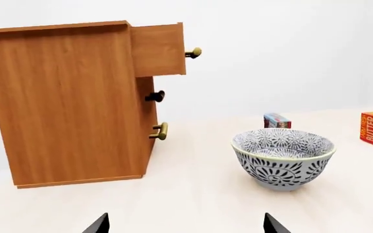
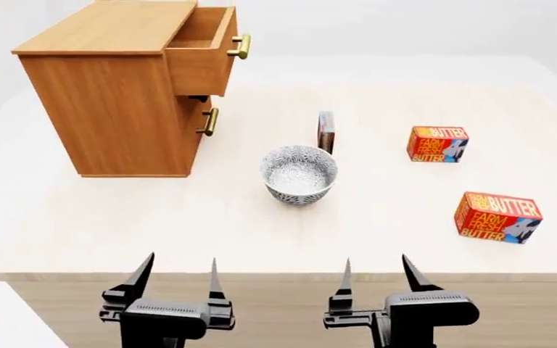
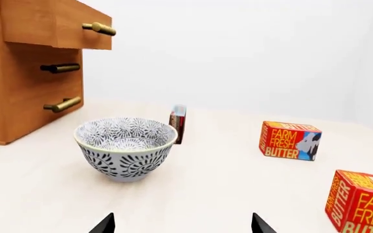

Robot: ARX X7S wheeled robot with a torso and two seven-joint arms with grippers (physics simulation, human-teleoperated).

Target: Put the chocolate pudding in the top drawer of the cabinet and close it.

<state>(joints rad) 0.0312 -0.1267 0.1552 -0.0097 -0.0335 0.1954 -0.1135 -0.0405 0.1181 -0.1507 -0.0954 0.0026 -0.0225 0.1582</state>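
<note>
The chocolate pudding [image 2: 326,131], a thin blue and red box, stands on edge behind the patterned bowl [image 2: 299,174]; it also shows in the left wrist view [image 1: 277,120] and the right wrist view [image 3: 178,123]. The wooden cabinet [image 2: 114,101] stands at the far left with its top drawer [image 2: 204,51] pulled open, brass handle forward; the drawer shows too in the left wrist view [image 1: 161,49]. My left gripper [image 2: 177,279] and right gripper [image 2: 376,278] are both open and empty, low at the table's near edge, far from the pudding.
Two red-orange butter boxes sit at the right, one farther [image 2: 437,144] and one nearer [image 2: 497,216]. The lower drawer [image 2: 197,122] is shut. The bowl stands between my grippers and the pudding. The table's front edge [image 2: 278,275] runs just before the fingertips.
</note>
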